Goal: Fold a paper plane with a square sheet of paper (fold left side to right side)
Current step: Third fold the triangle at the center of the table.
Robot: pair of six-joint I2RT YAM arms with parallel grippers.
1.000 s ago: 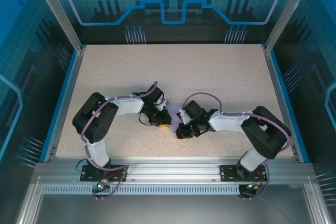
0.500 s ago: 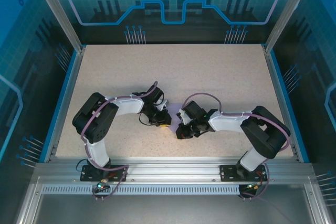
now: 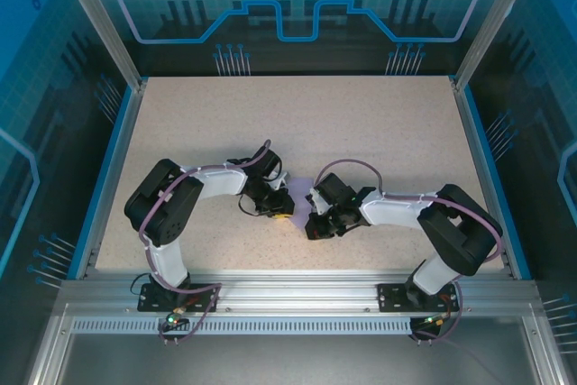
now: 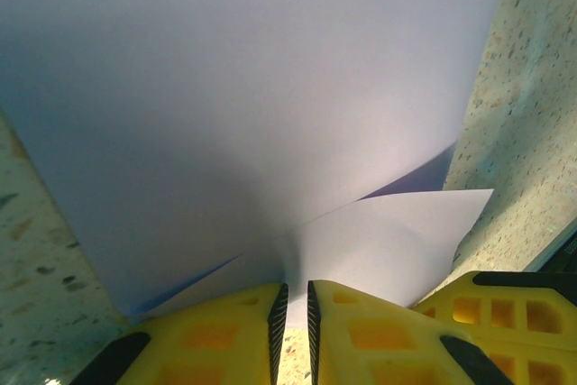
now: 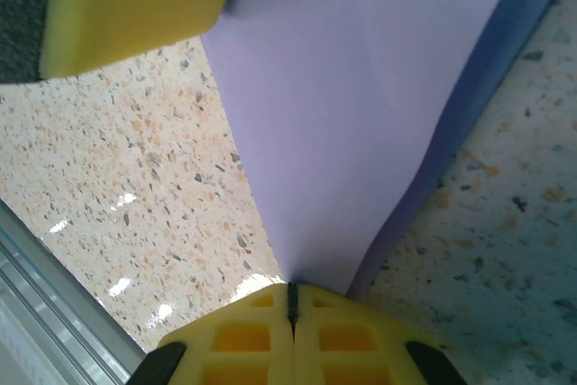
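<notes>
The square sheet of paper (image 4: 252, 105) rises pale lavender across nearly the whole view, and a folded flap (image 4: 388, 241) of it juts to a point toward the right. At the bottom edge the left gripper (image 4: 293, 299) has its yellow fingers (image 4: 225, 331) drawn in to a thin slit, where the sheet's lower edge runs down between their tips. Speckled tabletop (image 4: 532, 132) shows past the paper's right edge and at the lower left corner.

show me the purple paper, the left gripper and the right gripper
purple paper (image 4: 270, 87), left wrist view, on its broad flat face
left gripper (image 4: 293, 299), left wrist view, between its yellow fingertips
right gripper (image 5: 290, 299), right wrist view, between its yellow fingertips
</notes>
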